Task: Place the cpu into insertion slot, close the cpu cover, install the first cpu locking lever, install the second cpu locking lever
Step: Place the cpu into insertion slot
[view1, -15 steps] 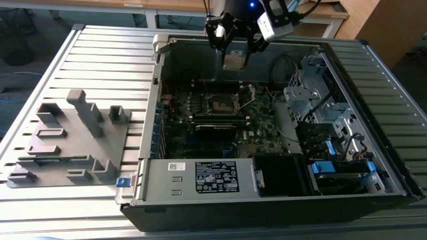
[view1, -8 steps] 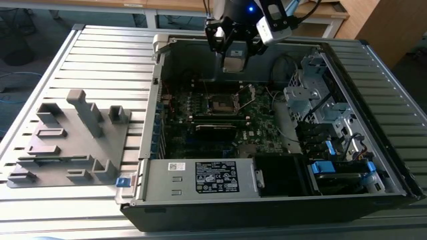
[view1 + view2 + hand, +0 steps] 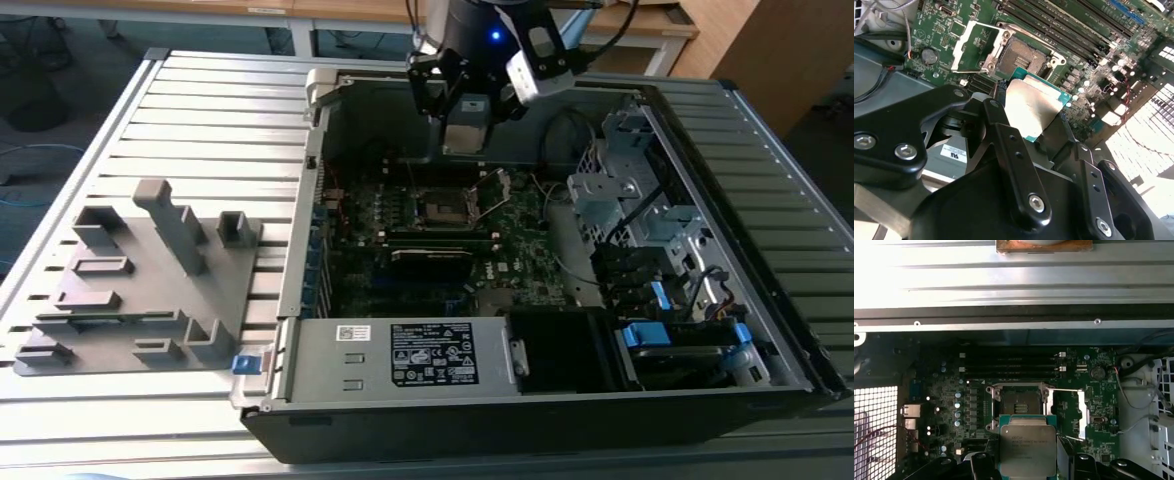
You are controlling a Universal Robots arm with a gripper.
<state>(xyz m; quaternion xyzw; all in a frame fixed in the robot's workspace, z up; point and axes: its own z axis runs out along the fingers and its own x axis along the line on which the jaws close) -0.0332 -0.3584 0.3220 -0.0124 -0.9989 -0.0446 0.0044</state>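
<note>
Tool point(image 3: 1031, 120) is clamped on the cpu point(image 3: 1033, 102), with a finger point(image 3: 999, 120) against each of two opposite edges. The chip is off the board, not seated, with its silver top facing the cameras in both wrist views. The insertion slot point(image 3: 1019, 401) is open with its dark centre exposed. In the first wrist view the cpu hangs just short of it, overlapping the slot's near edge. The cpu cover point(image 3: 961, 47) is swung open and lies beside the slot, with the green motherboard point(image 3: 400, 285) showing through its window. In the exterior view the arm sits at upper centre of the frame, over the far part of the open computer case point(image 3: 287, 260). The case is on the slatted tabletop point(image 3: 200, 110). A grey fixture block point(image 3: 134, 290) is on the exterior view's left, well apart from the tool.
</note>
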